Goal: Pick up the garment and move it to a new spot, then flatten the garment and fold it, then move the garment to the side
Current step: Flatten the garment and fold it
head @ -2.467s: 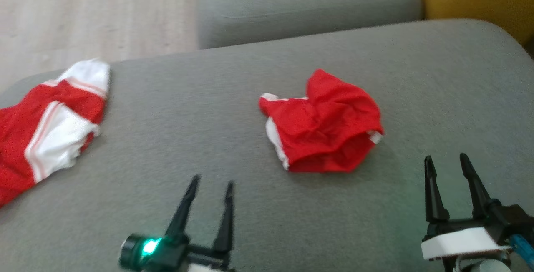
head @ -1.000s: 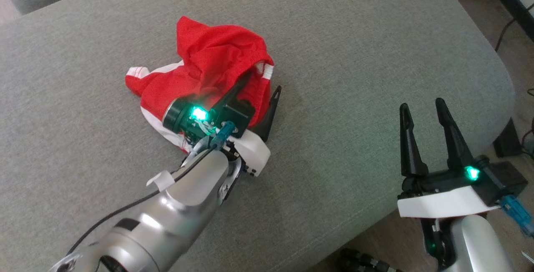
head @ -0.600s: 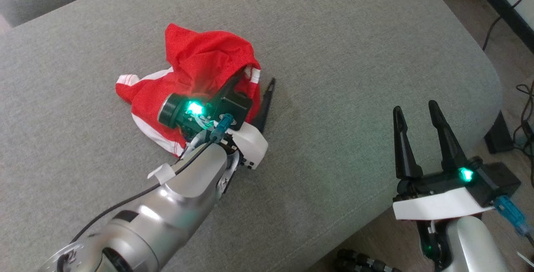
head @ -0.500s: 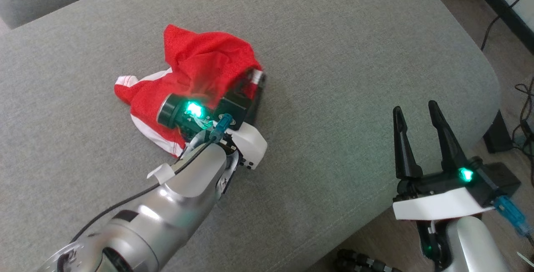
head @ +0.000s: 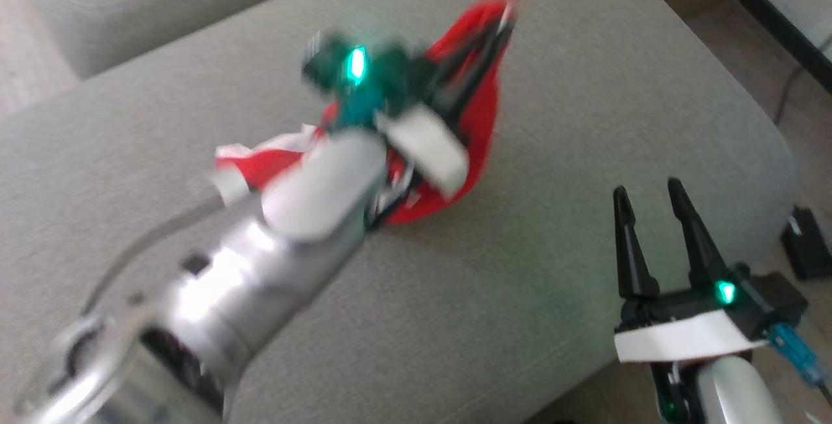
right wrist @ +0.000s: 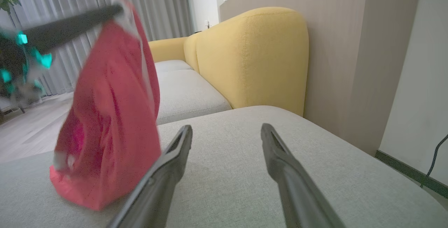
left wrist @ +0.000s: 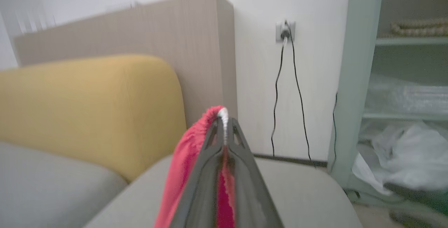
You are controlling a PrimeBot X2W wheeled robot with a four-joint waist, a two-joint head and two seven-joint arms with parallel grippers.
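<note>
One garment (right wrist: 108,116) (red); left jaws clamp it; right jaws apart

garment (head: 486,108) | red, white trim | held up by edge, hanging bunched

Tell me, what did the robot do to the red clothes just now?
The left gripper shut on the red garment at its edge and raised it from the grey cushion, so it hangs bunched. The right gripper stayed open, waiting.
</note>
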